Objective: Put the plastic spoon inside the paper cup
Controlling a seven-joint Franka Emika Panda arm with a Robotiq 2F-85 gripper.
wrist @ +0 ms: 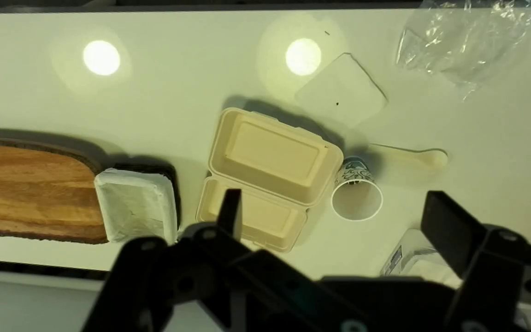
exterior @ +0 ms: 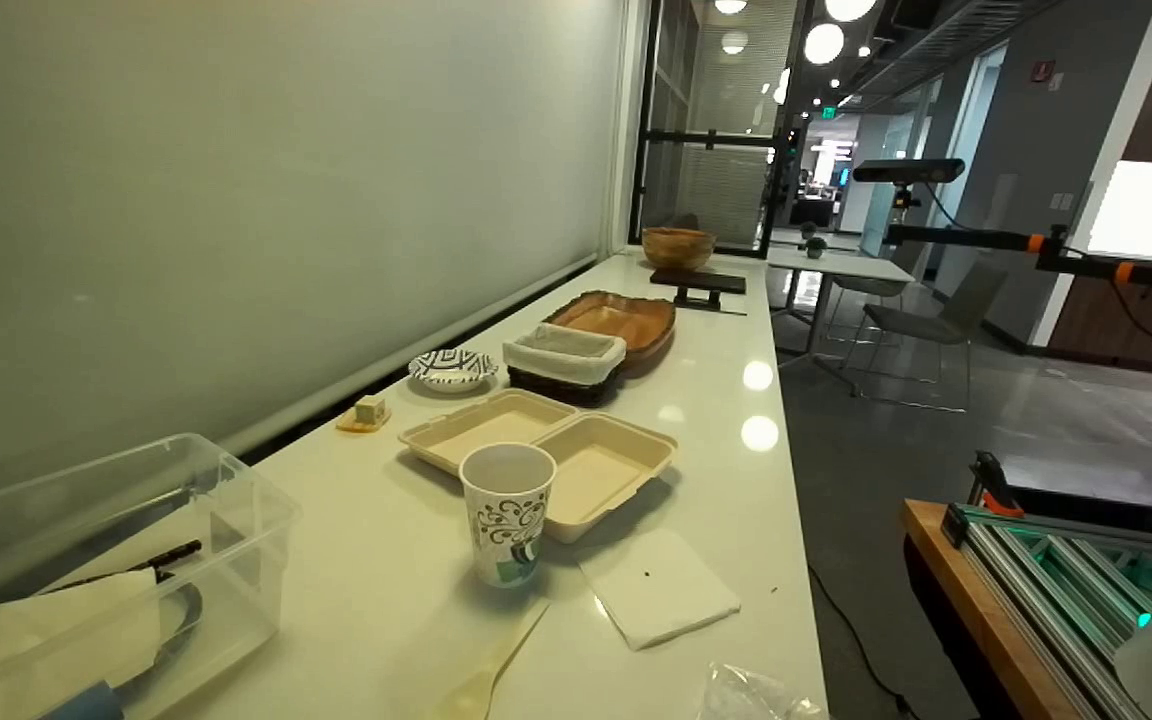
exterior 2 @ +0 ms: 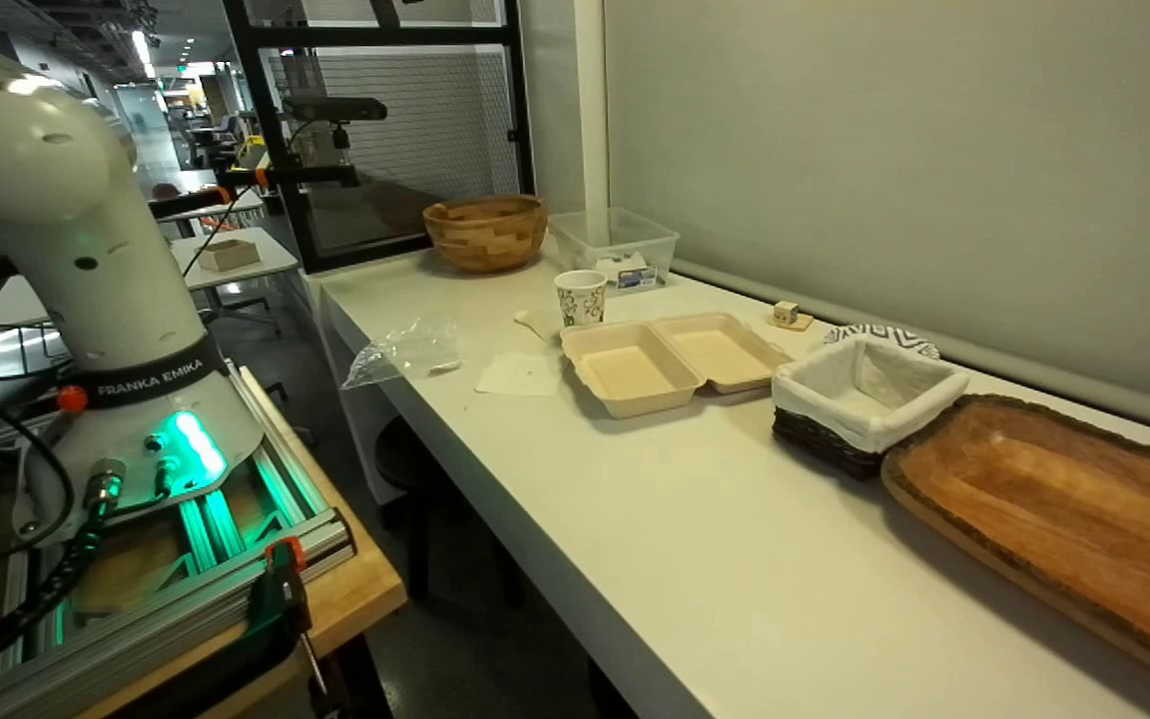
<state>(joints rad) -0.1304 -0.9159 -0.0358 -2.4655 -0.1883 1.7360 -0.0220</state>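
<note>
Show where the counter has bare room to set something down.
Bare: between lined basket and robot-side counter edge; also between clear wrapper and wooden bowl. Crowded: around the paper cup, with food tray, napkin and plastic spoon close.

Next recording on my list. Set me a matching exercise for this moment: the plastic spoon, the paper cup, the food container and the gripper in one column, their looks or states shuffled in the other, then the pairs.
Things
1. Plastic spoon
2. Paper cup
3. Food container
4. Gripper

Looks or states
A. Beige, its two halves folded open
B. Jaws apart, holding nothing
C. Slender, pale cream, lying flat
D. Standing upright, printed with swirls

Pairs: 1-C, 2-D, 3-A, 4-B
</note>
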